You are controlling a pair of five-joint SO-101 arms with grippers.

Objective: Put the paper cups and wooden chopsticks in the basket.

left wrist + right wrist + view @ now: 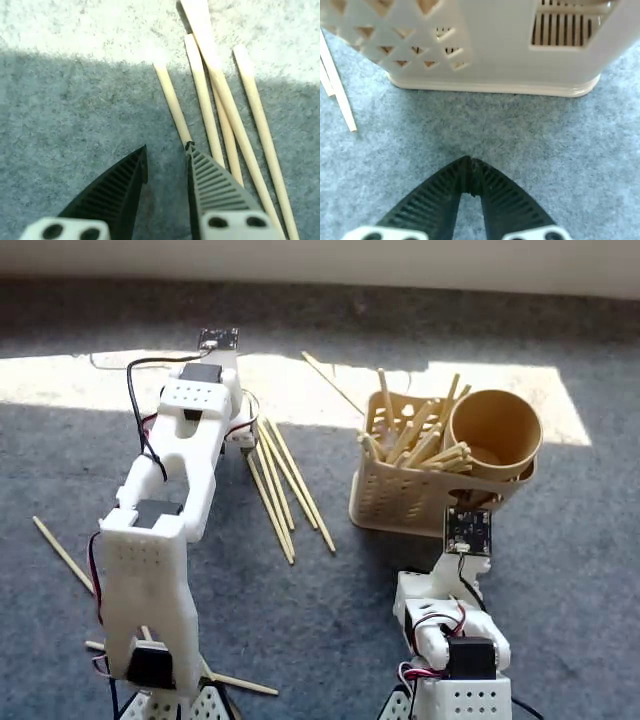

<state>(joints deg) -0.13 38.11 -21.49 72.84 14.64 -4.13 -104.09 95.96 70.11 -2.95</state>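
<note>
**Hard sun at the far side, shade up close**

In the high view a bright sunlit band [300, 390] crosses the far part of the carpet [340, 620] with a hard edge, and everything nearer lies in even shade. The far end of the left arm [190, 440] glares white where the sun strikes it, and the paper cup [497, 430] catches light along its rim. In the left wrist view the shadow line cuts across the chopsticks [203, 100]: their far ends are washed out pale, their near lengths are dim, and the left fingers [117, 192] are dark in shade. The right wrist view is softly lit, with the basket [495, 45] wall flat and a thin dark shadow under its base.
</note>
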